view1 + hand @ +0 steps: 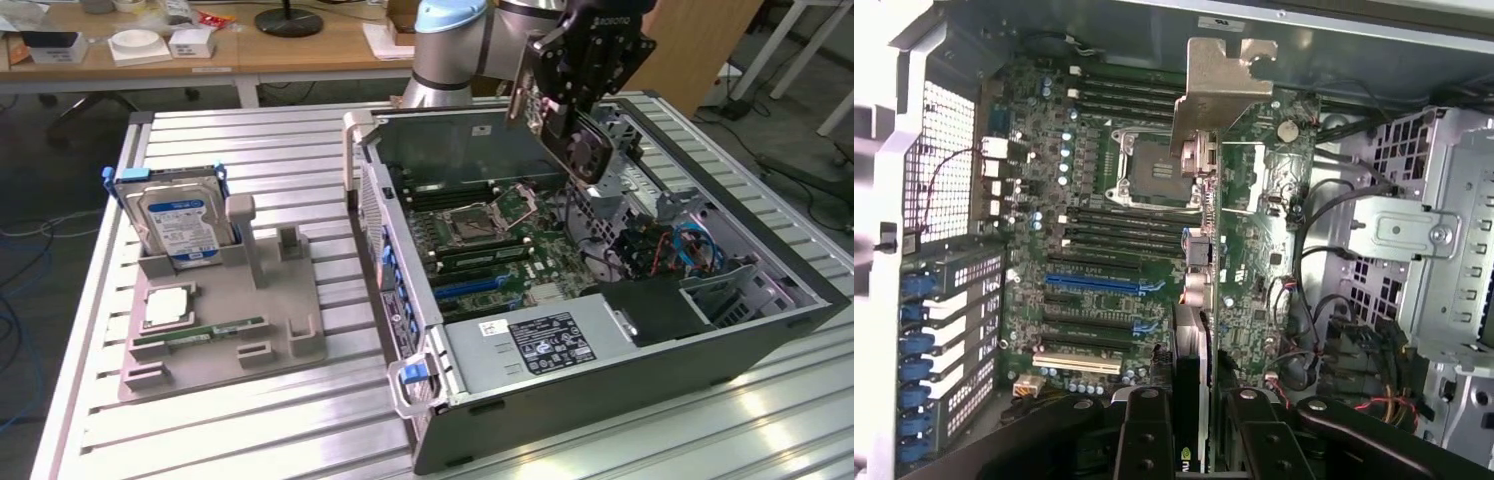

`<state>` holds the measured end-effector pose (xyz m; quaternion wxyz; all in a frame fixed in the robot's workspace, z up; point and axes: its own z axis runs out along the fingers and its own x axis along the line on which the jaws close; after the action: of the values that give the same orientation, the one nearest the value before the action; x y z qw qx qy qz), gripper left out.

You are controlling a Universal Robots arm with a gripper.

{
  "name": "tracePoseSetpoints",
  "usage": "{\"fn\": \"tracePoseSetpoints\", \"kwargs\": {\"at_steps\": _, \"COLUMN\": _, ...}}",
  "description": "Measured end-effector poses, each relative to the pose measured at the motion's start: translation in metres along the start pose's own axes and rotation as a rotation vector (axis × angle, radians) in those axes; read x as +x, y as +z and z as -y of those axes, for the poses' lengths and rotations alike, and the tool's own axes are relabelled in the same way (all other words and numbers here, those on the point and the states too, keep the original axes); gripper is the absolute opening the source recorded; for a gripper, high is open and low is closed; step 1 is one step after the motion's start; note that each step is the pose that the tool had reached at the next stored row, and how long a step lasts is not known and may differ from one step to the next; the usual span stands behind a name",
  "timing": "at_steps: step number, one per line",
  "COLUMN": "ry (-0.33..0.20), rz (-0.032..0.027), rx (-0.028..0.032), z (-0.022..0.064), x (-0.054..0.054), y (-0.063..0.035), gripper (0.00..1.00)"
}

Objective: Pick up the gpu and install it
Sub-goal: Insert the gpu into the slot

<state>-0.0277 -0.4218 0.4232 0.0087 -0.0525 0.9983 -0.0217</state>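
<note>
Black gripper point(1192, 425) clenched on thin black gpu card point(563, 128) (silver bracket point(1224, 85) outermost), exterior view's upper right; likely needs squaring over long blue slot point(1104, 285).

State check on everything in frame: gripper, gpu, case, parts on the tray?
gripper: shut on gpu
gpu: held tilted above the case, not seated
case: lying on its side, panel off, motherboard exposed
hard drive: upright in its stand on the tray
CPU: flat on tray
memory stick: flat on tray
</note>
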Motion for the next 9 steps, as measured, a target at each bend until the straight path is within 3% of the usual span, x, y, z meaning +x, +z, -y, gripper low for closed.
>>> {"fn": "tracePoseSetpoints", "kwargs": {"at_steps": 9, "ry": -0.092, "rz": 0.0041, "rx": -0.0014, "z": 0.0000, "x": 0.0000, "y": 0.0000, "gripper": 0.26}}
